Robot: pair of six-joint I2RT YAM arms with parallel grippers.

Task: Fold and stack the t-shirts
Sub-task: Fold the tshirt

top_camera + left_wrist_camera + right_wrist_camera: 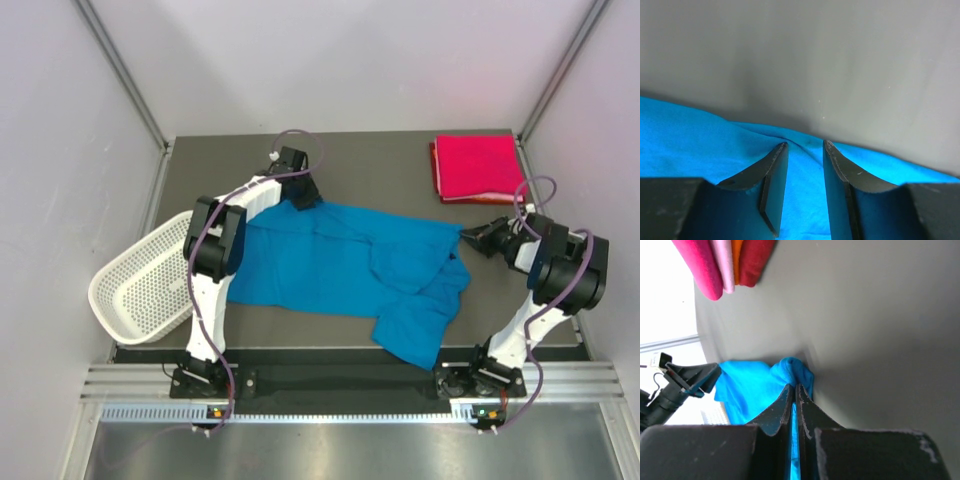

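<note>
Dark grey matte counter (pixel 350 160). Pale lilac-white panel walls (pixel 60 120) on three sides, grey metal corner struts (pixel 122 72). Ribbed aluminium rail (pixel 130 382) at near edge. Light soft, even.

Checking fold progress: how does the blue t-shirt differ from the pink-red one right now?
The blue t-shirt lies spread and rumpled mid-table; the pink-red t-shirt sits folded in the far right corner. The right gripper pinches the blue t-shirt; nothing touches the pink-red one. Both are on the table.
</note>
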